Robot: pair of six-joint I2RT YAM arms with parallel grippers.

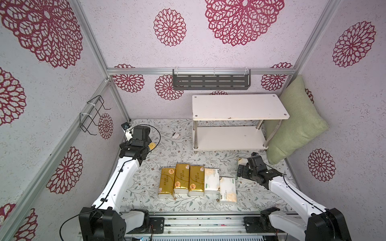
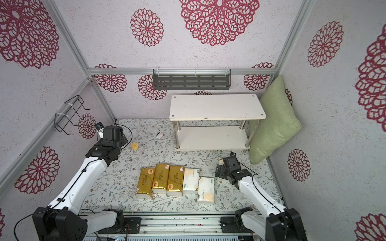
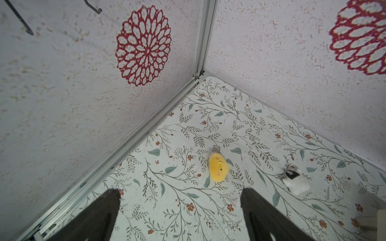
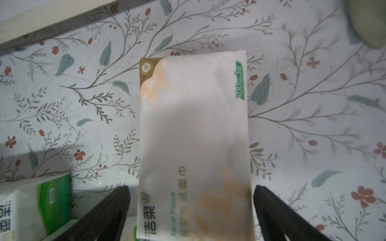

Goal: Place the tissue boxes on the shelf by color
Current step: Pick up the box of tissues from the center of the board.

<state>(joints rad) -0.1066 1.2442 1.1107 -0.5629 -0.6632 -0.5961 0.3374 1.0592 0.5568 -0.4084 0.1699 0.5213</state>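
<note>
Three gold tissue boxes [image 1: 181, 179] lie side by side at the table's middle front in both top views. Two white ones [image 1: 211, 180] [image 1: 227, 188] lie to their right. A third white pack [image 4: 194, 125] with green-orange print lies further right on the table. My right gripper [image 4: 192, 187] stands open astride its near end, one finger on each side with a gap, and hides most of it from above. The white two-tier shelf [image 1: 240, 106] stands bare at the back right. My left gripper [image 3: 180, 191] is open and empty, facing the back left corner.
A green pillow [image 1: 296, 121] leans against the shelf's right end. A grey slotted rack [image 1: 211, 81] hangs on the back wall and a black wire rack [image 1: 92, 114] on the left wall. A small yellow toy [image 3: 218, 167] and a small white object [image 3: 295, 181] lie near the left gripper.
</note>
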